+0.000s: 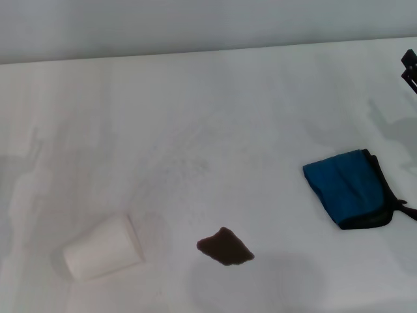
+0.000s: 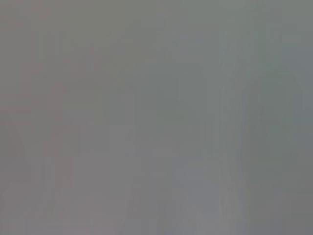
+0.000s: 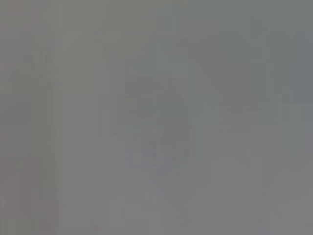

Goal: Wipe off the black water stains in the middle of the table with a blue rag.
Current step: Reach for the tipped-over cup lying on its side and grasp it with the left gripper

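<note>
Near me on the white desk (image 1: 215,117): black water stain (image 1: 225,247), a paper cup (image 1: 103,248) tipped over to its left. Farther right: blue rag (image 1: 350,188), folded, soft, light; pinch the raised fold. My right hand (image 1: 409,67) probably at the far edge, grip unclear. Left hand unseen.

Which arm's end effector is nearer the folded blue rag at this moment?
Right. A dark part of the right end effector shows at the table's far right edge, beyond the folded blue rag. The left end effector is not in view.
</note>
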`<state>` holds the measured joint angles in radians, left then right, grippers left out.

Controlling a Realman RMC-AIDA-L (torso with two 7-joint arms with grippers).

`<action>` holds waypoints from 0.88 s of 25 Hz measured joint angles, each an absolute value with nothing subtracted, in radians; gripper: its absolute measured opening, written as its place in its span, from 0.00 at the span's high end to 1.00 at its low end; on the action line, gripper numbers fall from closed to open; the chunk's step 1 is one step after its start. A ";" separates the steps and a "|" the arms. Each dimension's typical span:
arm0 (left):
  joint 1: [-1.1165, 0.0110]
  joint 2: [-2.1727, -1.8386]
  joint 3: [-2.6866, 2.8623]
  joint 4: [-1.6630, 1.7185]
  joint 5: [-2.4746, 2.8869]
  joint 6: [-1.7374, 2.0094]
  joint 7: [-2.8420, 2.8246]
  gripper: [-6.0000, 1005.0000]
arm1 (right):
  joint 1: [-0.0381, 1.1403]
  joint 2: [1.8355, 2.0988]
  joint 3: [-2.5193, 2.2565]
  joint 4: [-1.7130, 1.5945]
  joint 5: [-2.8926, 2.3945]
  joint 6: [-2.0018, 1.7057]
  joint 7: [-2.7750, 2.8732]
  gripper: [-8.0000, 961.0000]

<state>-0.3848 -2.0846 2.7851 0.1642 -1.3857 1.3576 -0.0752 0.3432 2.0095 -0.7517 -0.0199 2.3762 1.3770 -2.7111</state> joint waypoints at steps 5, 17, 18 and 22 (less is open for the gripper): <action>-0.381 -2.085 2.780 0.173 -1.392 1.358 -0.076 0.14 | 0.343 2.009 -0.752 -0.022 2.376 1.370 -2.711 0.09; -0.382 -2.083 2.788 0.175 -1.384 1.359 -0.075 0.14 | 0.350 2.009 -0.752 -0.027 2.376 1.369 -2.709 0.09; -0.381 -2.083 2.788 0.175 -1.384 1.362 -0.075 0.14 | 0.350 2.009 -0.752 -0.028 2.376 1.369 -2.709 0.09; -0.376 -2.083 2.789 0.175 -1.384 1.389 -0.077 0.14 | 0.351 2.009 -0.752 -0.028 2.376 1.366 -2.709 0.09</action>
<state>-0.3761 -2.0829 2.7888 0.1748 -1.3836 1.3894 -0.0769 0.3511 2.0094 -0.7516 -0.0277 2.3761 1.3659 -2.7092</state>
